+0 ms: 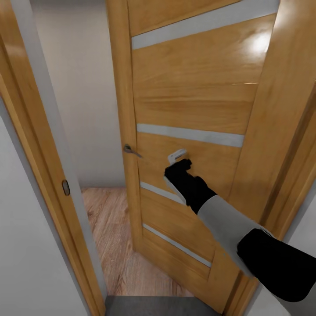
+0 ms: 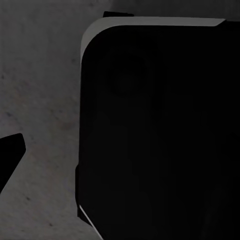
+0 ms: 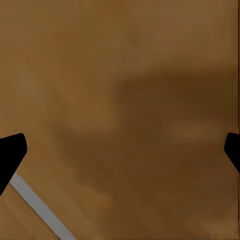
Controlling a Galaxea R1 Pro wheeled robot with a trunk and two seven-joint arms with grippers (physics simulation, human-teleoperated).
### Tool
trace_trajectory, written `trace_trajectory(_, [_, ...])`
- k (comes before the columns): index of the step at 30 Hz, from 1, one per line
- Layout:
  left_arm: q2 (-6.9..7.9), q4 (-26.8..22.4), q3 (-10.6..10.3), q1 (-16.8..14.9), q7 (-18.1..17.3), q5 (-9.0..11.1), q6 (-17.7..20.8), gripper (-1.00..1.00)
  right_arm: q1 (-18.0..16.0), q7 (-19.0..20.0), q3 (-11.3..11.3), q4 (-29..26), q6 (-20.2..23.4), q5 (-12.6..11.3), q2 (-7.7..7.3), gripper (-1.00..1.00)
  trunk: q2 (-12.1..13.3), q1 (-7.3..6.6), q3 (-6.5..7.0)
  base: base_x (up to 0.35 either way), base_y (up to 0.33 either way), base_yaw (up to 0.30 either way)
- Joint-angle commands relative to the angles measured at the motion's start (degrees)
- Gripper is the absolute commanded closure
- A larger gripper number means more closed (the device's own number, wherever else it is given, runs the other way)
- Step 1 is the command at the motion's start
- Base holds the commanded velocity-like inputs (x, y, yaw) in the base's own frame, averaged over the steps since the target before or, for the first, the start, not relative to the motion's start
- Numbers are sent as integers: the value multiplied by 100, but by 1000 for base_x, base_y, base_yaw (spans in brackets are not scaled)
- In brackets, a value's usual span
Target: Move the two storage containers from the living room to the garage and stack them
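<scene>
Storage containers are not appearing; the robot is pushing a wooden door [image 1: 188, 105] with its right end effector [image 1: 177, 161], fingers spread, and next is needing to pass through the doorway.

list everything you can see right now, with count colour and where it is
door: 1, orange-brown wood with pale grey horizontal strips, partly open, ahead and right of centre
door handle: 1, grey metal lever, on the door's left edge
door frame: 1, orange-brown wood, running down the left side, with a small metal strike plate
wall: white, seen through the opening beyond the door
wood-plank flooring: light brown, past the threshold
floor: dark grey, at the near edge of the head view
right arm: 1, white and black, reaching toward the door panel
right gripper: 1, black fingertips spread wide, close to the door face
left gripper: 1, black fingertip over grey concrete; the jaw's state is unclear
</scene>
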Motion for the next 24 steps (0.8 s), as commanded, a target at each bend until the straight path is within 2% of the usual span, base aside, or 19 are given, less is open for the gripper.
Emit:
trace_trajectory(1, [0,-10,4,5,6,45,-6,-100,-59,-72,15,115,48,57,0,-100,-2,0,-5,0,0,0])
trace_trajectory(5, [4,-1,15,5,5,46,-6,-100,-245,-74,15,446,-26,57,0,-100,-2,0,-5,0,0,0])
trace_trajectory(10, [7,2,17,5,5,46,-6,-100,-315,-97,15,588,-61,62,0,-100,-2,0,-5,0,0,0])
trace_trajectory(13, [8,2,13,5,5,45,-6,-100,-352,-325,15,690,-65,62,0,-100,-2,0,-5,0,0,0])
trace_trajectory(17, [8,3,10,5,5,45,0,-100,-403,-391,15,780,-67,67,0,-100,-2,0,-5,9,0,0])
trace_trajectory(24, [8,7,-40,5,5,-8,3,-100,-416,-454,15,808,-63,71,0,-100,-2,0,-5,274,0,0])
